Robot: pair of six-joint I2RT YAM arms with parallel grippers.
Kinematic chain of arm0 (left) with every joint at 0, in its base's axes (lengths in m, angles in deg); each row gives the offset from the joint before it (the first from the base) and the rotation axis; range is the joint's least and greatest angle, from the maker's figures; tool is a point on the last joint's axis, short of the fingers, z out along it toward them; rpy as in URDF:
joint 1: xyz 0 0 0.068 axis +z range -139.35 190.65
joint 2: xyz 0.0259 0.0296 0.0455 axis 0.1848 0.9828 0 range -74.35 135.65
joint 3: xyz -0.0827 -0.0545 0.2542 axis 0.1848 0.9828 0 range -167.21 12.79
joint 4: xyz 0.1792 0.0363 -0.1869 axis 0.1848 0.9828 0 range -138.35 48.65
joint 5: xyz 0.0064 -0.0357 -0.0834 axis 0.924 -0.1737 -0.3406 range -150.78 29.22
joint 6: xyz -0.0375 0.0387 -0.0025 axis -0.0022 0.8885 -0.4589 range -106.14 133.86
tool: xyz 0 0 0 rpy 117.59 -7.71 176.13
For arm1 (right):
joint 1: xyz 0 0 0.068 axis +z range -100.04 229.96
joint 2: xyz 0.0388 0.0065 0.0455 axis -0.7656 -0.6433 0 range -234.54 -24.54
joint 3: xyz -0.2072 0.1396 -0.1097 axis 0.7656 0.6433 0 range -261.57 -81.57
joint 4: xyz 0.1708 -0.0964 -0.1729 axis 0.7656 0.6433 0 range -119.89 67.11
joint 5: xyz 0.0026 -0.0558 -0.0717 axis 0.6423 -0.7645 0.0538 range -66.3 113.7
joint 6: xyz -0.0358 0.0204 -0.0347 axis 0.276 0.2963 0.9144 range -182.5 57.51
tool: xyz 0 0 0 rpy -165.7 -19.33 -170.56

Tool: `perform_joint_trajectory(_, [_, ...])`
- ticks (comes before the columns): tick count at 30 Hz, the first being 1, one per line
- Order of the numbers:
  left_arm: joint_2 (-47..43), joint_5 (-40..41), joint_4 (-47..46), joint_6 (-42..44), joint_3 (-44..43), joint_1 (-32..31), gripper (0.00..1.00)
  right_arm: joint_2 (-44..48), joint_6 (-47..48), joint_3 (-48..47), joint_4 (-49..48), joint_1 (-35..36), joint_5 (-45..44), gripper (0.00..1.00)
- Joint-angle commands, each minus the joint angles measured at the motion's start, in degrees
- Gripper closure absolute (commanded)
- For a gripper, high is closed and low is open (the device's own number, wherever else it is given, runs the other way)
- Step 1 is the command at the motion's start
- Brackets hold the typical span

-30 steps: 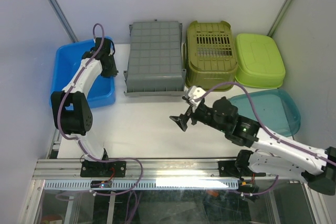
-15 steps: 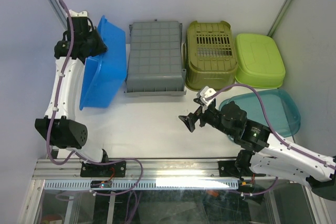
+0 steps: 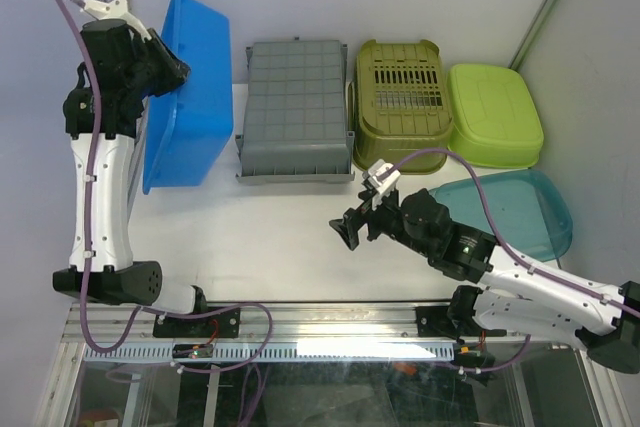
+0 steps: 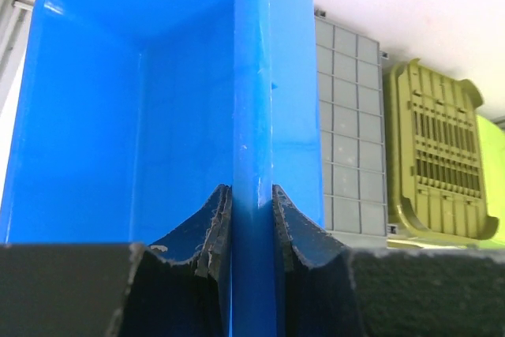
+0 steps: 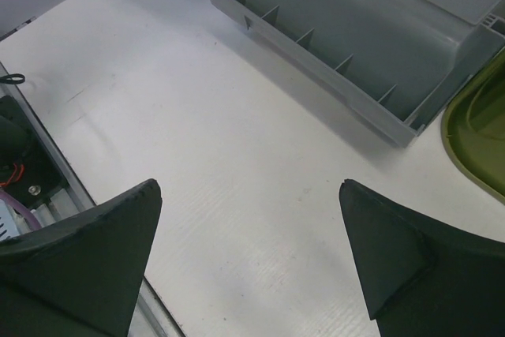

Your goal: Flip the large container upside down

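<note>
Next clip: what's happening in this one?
The left gripper is shut on the rim of the blue container, holding it tipped up on its side at the left of the table, not yet upside down. The right gripper hangs open over the table in front of the grey crate, holding nothing.

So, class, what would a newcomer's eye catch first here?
The blue container, tipped on its side at the far left, its wall pinched in the left gripper. Beside it sit a grey crate and an olive basket; the right gripper hangs open over the table.
</note>
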Motion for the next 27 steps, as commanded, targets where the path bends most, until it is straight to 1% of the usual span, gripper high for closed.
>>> perform_joint_trajectory(1, [-3.72, -10.89, -14.72, -5.32, 2.51, 4.47, 1.0, -1.71, -3.34, -2.94, -6.92, 0.21, 2.95, 0.01])
perform_joint_trajectory(4, [-5.56, -16.06, -18.78, -8.55, 6.4, 7.15, 1.0, -3.48, -4.49, -3.42, -10.03, 0.21, 4.63, 0.01])
perform_joint_trajectory(7, [-5.84, -19.97, -19.23, -10.94, 5.21, 9.22, 1.0, -5.86, -5.51, -4.29, -15.43, 0.21, 7.11, 0.01])
perform_joint_trajectory(10, [-6.28, -23.15, -19.4, -13.89, 3.56, 11.32, 1.0, -9.14, -8.56, -3.9, -24.85, 0.28, 9.19, 0.01])
perform_joint_trajectory(14, [-7.05, -27.82, -20.84, -17.91, 3.61, 14.2, 1.0, -16.89, -8.56, -4.93, -36.58, 0.21, 9.19, 0.01])
perform_joint_trajectory(18, [-6.84, -38.78, -24.98, -23.77, 6.24, 18.69, 1.0, -24.76, -8.56, -6.98, -45.11, 0.23, 9.19, 0.01])
perform_joint_trajectory(19, [-6.87, -40.73, -25.88, -24.84, 7.02, 19.62, 1.0, -25.93, -15.24, -6.91, -47.82, 0.21, 17.32, 0.06])
perform_joint_trajectory(20, [-7.17, -42.98, -27.35, -25.88, 8.18, 20.72, 1.0, -27.01, -16.82, -6.74, -50.0, 0.23, 18.65, 0.07])
perform_joint_trajectory(22, [-8.01, -46.13, -30.21, -27.93, 11.07, 23.19, 1.0, -28.44, -18.07, -6.79, -52.89, 0.21, 19.33, 0.07])
perform_joint_trajectory(24, [-8.27, -49.39, -32.8, -29.62, 14.22, 26.07, 1.0, -29.32, -18.66, -7.03, -53.09, 0.21, 19.75, 0.07])
perform_joint_trajectory(26, [-8.07, -53.28, -37.42, -32.9, 18.82, 28.54, 1.0, -29.6, -18.96, -6.72, -53.29, 0.21, 19.97, 0.07])
perform_joint_trajectory(27, [-8.18, -55.37, -41.86, -35.39, 22.16, 29.04, 1.0, -29.55, -18.94, -6.48, -53.31, 0.26, 20.03, 0.07])
